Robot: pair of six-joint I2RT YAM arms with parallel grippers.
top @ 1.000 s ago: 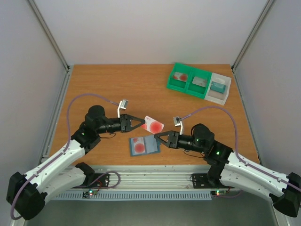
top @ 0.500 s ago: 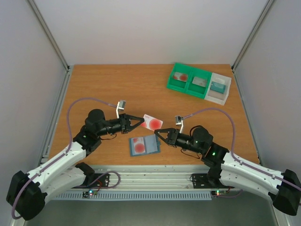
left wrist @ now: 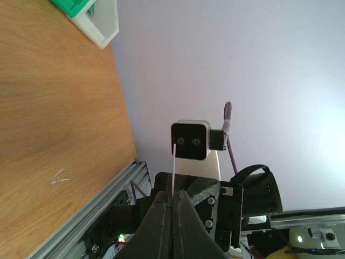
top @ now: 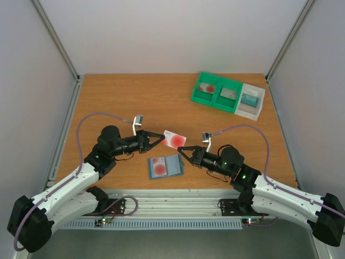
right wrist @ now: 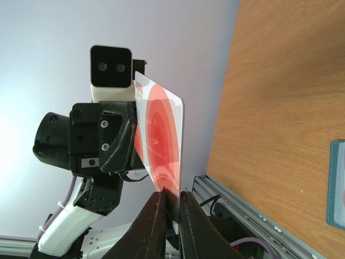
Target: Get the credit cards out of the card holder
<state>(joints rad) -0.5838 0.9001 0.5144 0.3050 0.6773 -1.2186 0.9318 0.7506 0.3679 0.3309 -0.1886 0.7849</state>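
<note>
A red-and-white credit card (top: 174, 140) hangs above the table between my two grippers. My left gripper (top: 160, 140) is shut on its left end; in the left wrist view the card (left wrist: 173, 164) shows edge-on as a thin white line rising from the closed fingertips (left wrist: 172, 195). My right gripper (top: 185, 152) is closing on the card's lower right corner, and its fingers (right wrist: 157, 208) are on both sides of the card (right wrist: 160, 137). The blue-grey card holder (top: 166, 165) lies open on the table below, with another red card (top: 159, 168) in it. Its edge (right wrist: 336, 183) shows in the right wrist view.
A green two-compartment tray (top: 216, 101) joined to a white tray (top: 260, 102) stands at the back right, holding a red card, a grey piece and a teal piece. The white tray's corner (left wrist: 103, 24) appears in the left wrist view. Cage walls surround the table.
My right gripper has moved slightly forward at the card, and its jaws are closing on the card's corner. The left gripper shifted slightly with the card.
</note>
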